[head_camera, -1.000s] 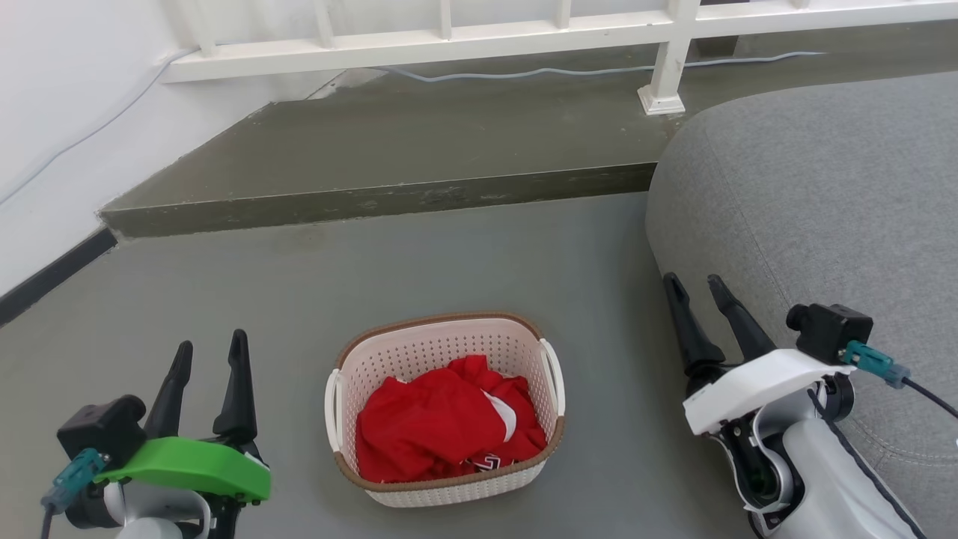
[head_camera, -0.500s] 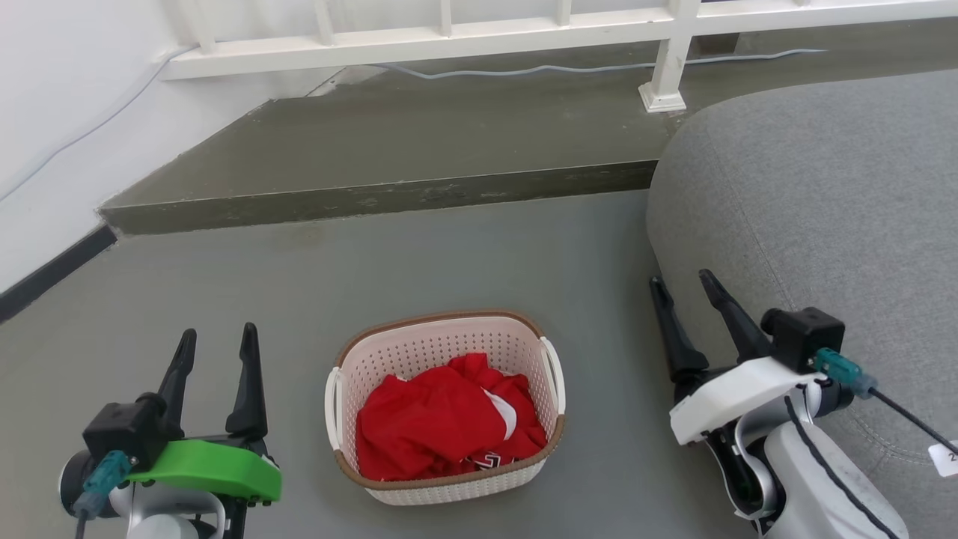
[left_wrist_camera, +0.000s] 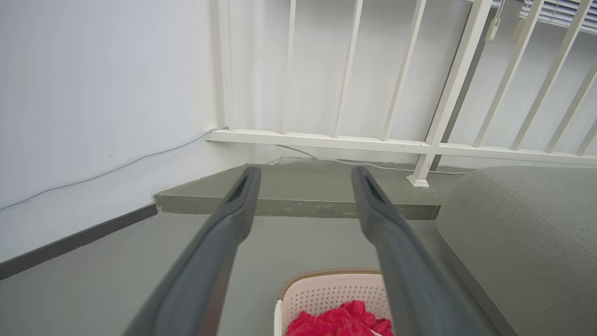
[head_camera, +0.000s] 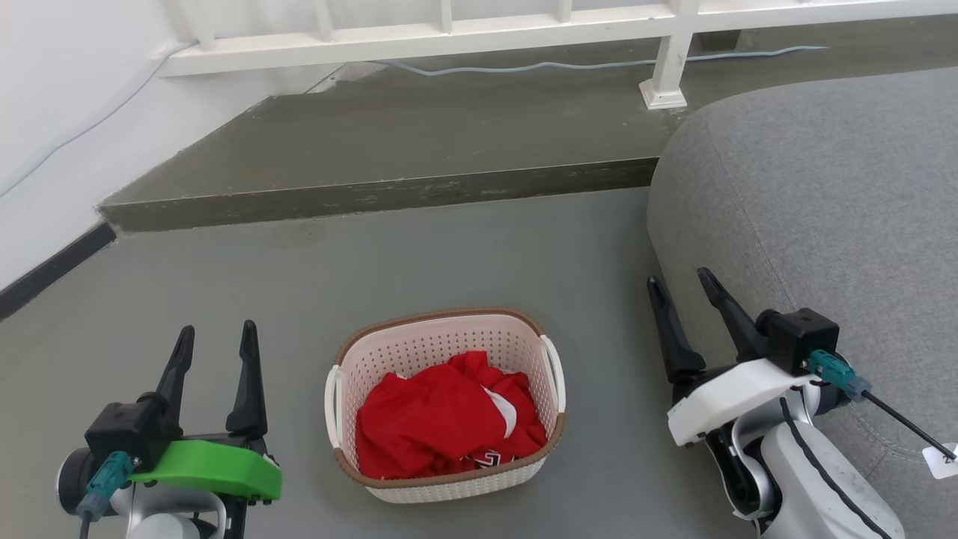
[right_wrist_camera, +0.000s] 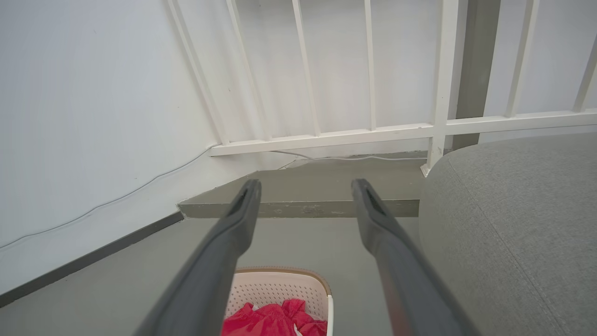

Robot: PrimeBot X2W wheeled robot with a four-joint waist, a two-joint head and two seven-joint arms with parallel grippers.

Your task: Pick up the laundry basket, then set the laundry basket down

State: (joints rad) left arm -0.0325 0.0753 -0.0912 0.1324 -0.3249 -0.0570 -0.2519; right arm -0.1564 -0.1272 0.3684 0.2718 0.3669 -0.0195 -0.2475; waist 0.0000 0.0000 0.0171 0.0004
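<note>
**Down on the floor with the laundry basket, spread fingers either side**

Starting with the left fingers: spread wide, pinching nothing, tips aimed toward the step. Over to the right fingers: spread just as wide, gripping nothing, hovering against the edge of the grey sofa.

And between the two pairs, touching neither: the laundry basket, upright on the floor, to the right of the left fingers and to the left of the right fingers. Far rim about level with the left tips, near rim back past the finger bases. Inside, a red garment, bunched up.

Switching to the left wrist camera: left fingers parted, laundry basket low in the gap, tucked partly behind the right-hand finger. Now the right wrist camera: right fingers parted, laundry basket low again, slipping behind the left-hand finger.

Beyond all four fingertips: the step, a white railing, a cable along its foot.
</note>
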